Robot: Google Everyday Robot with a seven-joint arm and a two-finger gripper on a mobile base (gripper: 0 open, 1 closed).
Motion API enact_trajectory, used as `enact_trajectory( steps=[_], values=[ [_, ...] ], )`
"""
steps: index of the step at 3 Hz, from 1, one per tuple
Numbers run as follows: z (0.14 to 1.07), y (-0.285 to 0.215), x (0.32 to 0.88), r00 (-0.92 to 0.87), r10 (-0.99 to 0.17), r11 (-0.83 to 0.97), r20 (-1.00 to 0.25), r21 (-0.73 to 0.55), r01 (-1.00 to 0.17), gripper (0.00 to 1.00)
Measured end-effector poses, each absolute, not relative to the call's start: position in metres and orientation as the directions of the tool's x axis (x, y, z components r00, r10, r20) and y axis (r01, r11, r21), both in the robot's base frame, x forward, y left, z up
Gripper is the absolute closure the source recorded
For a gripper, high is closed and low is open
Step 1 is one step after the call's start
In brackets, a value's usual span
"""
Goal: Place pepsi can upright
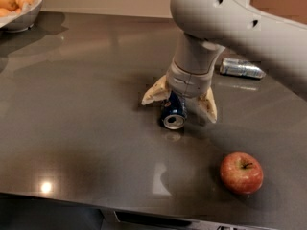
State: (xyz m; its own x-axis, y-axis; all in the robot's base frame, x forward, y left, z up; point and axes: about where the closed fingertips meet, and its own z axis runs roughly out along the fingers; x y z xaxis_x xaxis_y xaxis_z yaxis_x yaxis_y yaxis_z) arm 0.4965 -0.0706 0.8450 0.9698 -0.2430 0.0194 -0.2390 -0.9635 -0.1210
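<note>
Pepsi can (173, 118) lying sideways on dark countertop (72, 109), silver top toward camera. Gripper (178, 107) low over it, jaws spread wide, straddling can. Apple (241, 172) front right; silver can (242, 68) behind.

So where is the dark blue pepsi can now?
The dark blue pepsi can lies on its side in the middle of the dark grey counter, between the jaws of the open gripper, up-left of the round red apple.

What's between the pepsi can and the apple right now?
Only bare tabletop, in the camera view. The tool straddles the lying pepsi can, open; the apple sits apart.
</note>
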Motion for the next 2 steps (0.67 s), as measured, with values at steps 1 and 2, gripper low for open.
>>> enact_trajectory(
  steps=[1, 2],
  values=[
    [0.8371, -0.0688, 0.4995, 0.981, -0.193, -0.979, 0.037, -0.08, -0.189, 0.16],
    [0.8354, -0.0664, 0.5055, 0.986, -0.159, -0.987, 0.052, -0.047, -0.157, 0.39]
  ],
)
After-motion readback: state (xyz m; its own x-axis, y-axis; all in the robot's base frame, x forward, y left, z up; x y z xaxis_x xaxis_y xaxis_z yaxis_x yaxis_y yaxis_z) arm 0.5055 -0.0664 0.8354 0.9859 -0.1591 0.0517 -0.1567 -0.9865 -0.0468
